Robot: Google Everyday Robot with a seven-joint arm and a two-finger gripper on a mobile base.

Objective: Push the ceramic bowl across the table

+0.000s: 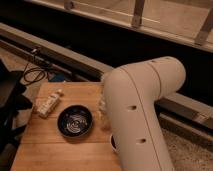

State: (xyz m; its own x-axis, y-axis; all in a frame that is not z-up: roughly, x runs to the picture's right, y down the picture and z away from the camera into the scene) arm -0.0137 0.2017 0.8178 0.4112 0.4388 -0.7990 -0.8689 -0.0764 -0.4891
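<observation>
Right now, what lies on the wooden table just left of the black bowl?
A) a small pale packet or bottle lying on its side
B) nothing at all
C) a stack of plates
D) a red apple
A: a pale packet lies flat on the table to the left of the ceramic bowl; the gripper sits at the bowl's right edge, mostly hidden by the arm.
</observation>
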